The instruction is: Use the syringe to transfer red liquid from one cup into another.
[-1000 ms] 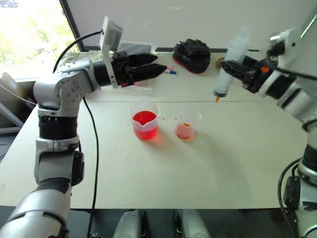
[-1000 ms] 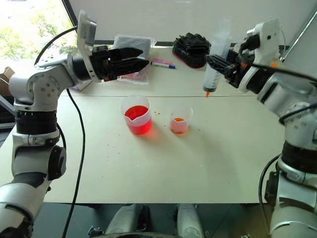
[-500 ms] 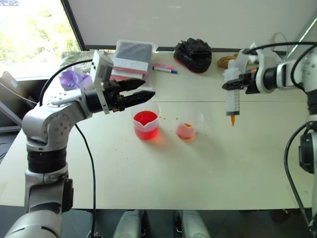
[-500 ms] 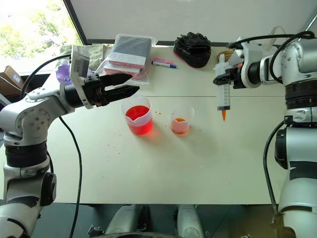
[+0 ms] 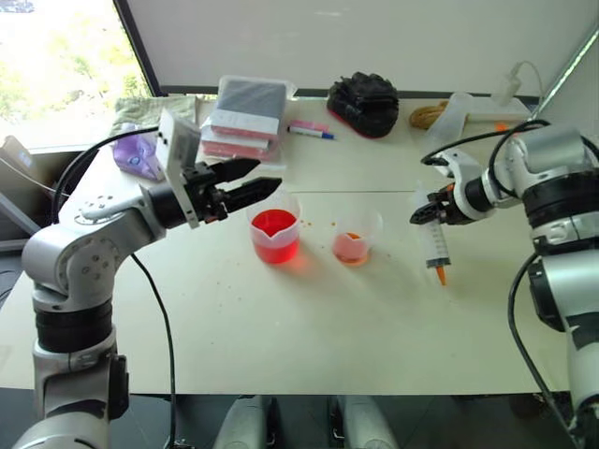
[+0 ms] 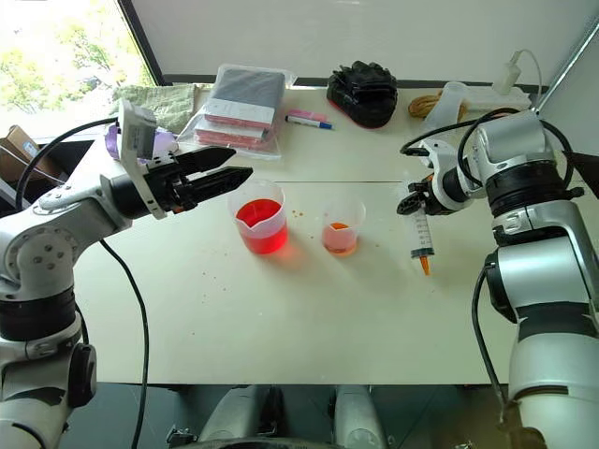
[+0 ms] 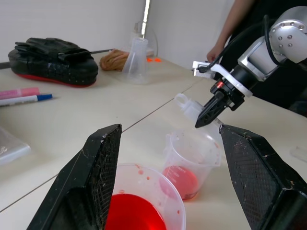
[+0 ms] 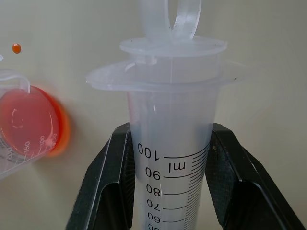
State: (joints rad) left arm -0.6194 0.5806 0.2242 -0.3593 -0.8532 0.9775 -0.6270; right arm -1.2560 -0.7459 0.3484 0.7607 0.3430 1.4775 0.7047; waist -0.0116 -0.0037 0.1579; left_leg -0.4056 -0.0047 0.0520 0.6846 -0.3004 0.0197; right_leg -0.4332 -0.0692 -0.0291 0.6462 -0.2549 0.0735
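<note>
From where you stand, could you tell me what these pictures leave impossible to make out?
- Whether the syringe holds any liquid: too small in the eye views, and in the right wrist view the bottom edge cuts off its lower barrel.
- The person behind the table: cut off by the left wrist view's top edge.
- Graduation marks on the spouted cup: too small to read.

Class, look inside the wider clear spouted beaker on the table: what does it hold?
The wide clear spouted beaker holds bright red liquid, filling its lower part beneath a bare clear rim. Its bottom is hidden beneath the liquid.
</note>
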